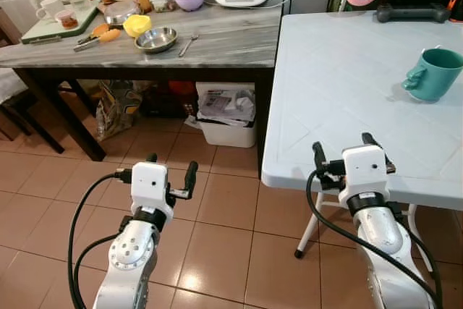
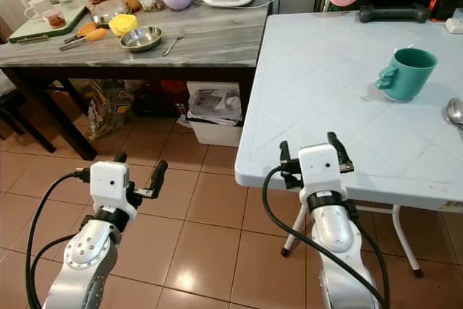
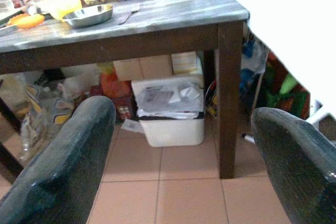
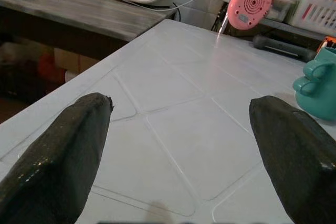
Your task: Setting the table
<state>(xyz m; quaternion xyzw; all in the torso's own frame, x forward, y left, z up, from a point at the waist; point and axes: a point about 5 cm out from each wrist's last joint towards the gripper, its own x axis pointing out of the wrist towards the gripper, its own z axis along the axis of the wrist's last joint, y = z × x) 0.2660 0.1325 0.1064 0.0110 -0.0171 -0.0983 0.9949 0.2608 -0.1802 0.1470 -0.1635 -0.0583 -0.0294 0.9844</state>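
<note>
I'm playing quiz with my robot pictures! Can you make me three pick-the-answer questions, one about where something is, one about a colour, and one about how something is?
1. Where is the steel bowl?
A. on the grey wooden table
B. on the floor
C. on the white table

2. What colour is the mug on the white table?
A. red
B. teal
C. black

3. How are the fingers of the right tool?
A. shut on the mug
B. shut on a fork
C. open, holding nothing

Answers:
1. A, it sits on the grey tabletop beside a yellow cup and a fork.
2. B, the mug is blue-green all over.
3. C, the right wrist view shows both fingers spread apart with bare table between them.
</note>
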